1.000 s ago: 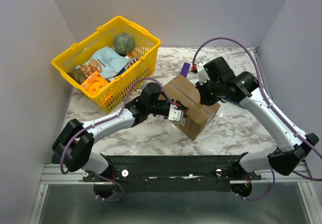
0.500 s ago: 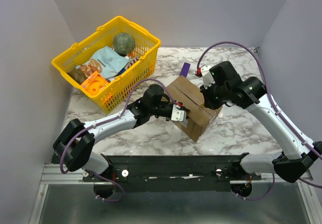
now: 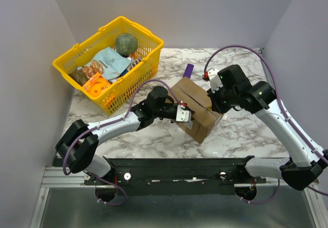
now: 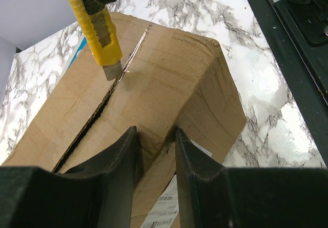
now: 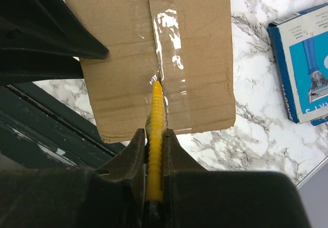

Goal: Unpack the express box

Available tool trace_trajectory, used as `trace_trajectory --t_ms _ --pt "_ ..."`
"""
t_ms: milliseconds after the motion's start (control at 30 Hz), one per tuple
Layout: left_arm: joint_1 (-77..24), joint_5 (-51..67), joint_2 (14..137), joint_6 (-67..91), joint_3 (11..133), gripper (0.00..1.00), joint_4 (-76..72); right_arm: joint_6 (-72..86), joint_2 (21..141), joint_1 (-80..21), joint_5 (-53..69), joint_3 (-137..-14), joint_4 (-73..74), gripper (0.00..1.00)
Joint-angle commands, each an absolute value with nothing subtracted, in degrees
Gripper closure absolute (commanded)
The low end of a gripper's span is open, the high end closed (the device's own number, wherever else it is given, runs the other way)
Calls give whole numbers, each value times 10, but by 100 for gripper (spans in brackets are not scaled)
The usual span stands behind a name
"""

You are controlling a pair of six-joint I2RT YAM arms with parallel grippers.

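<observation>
No wording can be read anywhere. A white shipping label [image 4: 165, 207] low on the express box [image 4: 169, 84] shows barcode bars and illegible small print. The blue carton [image 5: 306, 59] beside the express box and the pale pouch [image 3: 109, 61] in the yellow basket [image 3: 65, 68] carry print too small to read.

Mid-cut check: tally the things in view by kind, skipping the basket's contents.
Boxes: 3, the express box, a slim purple box and the blue carton.
Knives: 1, the yellow utility knife.
Baskets: 1, the yellow basket.
Total: 5.
</observation>
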State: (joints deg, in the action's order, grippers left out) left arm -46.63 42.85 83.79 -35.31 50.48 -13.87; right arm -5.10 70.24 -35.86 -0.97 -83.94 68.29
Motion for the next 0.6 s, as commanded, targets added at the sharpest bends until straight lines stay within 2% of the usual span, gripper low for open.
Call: trace_trajectory --t_ms 0,233,567 --pt "-457 346 867 -327 494 89 -89 -74 686 -350 4 -827 757 100" --pt "-457 340 866 -330 490 91 -89 -101 680 -329 -21 -803 757 99" --pt "-457 324 867 -316 483 93 -106 -152 692 -309 -4 -830 791 100"
